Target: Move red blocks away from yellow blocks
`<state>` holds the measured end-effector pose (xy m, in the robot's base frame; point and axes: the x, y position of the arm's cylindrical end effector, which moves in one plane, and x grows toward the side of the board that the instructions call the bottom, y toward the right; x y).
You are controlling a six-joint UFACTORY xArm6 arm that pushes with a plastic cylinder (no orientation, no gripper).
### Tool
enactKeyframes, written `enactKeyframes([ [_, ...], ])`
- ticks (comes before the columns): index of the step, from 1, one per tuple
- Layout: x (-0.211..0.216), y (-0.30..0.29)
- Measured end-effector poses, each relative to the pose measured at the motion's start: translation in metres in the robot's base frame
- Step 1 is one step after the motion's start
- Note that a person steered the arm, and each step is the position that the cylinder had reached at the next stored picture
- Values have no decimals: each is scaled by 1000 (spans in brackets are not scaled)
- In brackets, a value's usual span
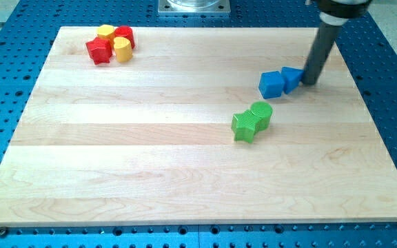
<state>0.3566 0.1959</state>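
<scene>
My tip (309, 82) rested on the wooden worktop (150, 172) toward the view's upper right, at the foot of the dark rod that came down from the view's top edge. The arm carried no claw, only this rod, so there was nothing to be released, clenched or grasping.

Right at the tip's left side sat a blue block (292, 78), touching it or so close that no gap could be made out. A second blue cube (272, 84) pressed against that one, a little farther to the view's left and slightly lower.

Below the tip and to its left, clearly apart from it, lay a green pair: a rounded green block (261, 112) and, touching it at its lower left, a green star-shaped block (244, 127).

The task's blocks were far from the tip, across the worktop toward the view's upper left corner, bunched in one tight cluster. A red star-shaped block (98, 49) formed the cluster's left side, farthest from the tip. A yellow block (106, 32) sat at its top, and a second yellow block (122, 49), rounded and upright, stood at the lower right. Another red block (125, 34), partly hidden behind the yellow ones, was the nearest of the four to the tip. All four seemed to touch their neighbours.
</scene>
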Motion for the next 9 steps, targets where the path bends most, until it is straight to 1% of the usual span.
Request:
enactKeyframes([
  [1,2,-19],
  [2,-19,-17],
  [3,-75,-27],
  [4,-132,-86],
  [5,-161,-174],
  [6,-161,-265],
  [7,-161,-290],
  [8,-162,-301],
  [9,-164,-334],
])
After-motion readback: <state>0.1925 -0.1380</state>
